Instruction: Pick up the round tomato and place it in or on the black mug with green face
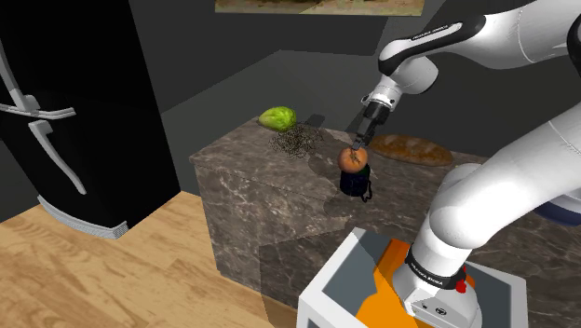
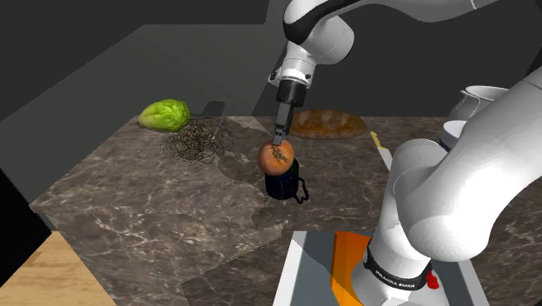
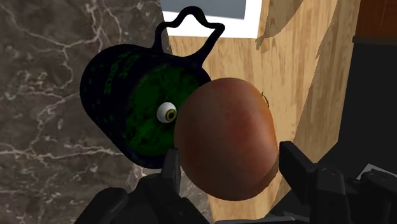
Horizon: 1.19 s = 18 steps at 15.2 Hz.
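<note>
The round orange-red tomato [image 1: 352,160] [image 2: 278,158] is held just above the black mug with the green face [image 1: 356,183] [image 2: 283,184], near the middle of the dark marble counter [image 1: 251,186]. My gripper [image 1: 358,142] [image 2: 277,139] comes down on the tomato from above. In the wrist view the tomato [image 3: 226,140] fills the gap between the two fingers, which press its sides, so the gripper [image 3: 230,162] is shut on it. Behind the tomato the mug [image 3: 130,108] shows its green face, one eye and its handle.
A tangle of dark wire [image 1: 296,142] [image 2: 196,141] and a green lettuce [image 1: 277,117] [image 2: 164,114] lie toward the counter's back corner. A bread loaf [image 1: 414,148] [image 2: 327,123] lies behind the mug. A black fridge [image 1: 65,112] stands at the shoulder view's left.
</note>
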Motion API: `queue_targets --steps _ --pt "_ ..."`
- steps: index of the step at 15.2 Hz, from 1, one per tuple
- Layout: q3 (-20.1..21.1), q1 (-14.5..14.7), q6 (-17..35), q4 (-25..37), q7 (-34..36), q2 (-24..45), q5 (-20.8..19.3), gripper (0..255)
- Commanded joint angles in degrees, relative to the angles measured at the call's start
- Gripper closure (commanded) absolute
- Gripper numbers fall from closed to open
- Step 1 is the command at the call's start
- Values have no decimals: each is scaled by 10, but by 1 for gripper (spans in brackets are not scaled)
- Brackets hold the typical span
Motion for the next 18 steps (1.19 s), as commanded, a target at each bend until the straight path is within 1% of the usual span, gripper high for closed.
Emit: queue_targets --steps 1,6,10,18 --pt "-1 0 1 -5 -1 3 -4 0" --pt "0 0 0 -4 0 3 -3 0" --pt "-18 -2 -70 71 -1 14 -13 0" --pt "-18 -2 -70 71 -1 14 -13 0"
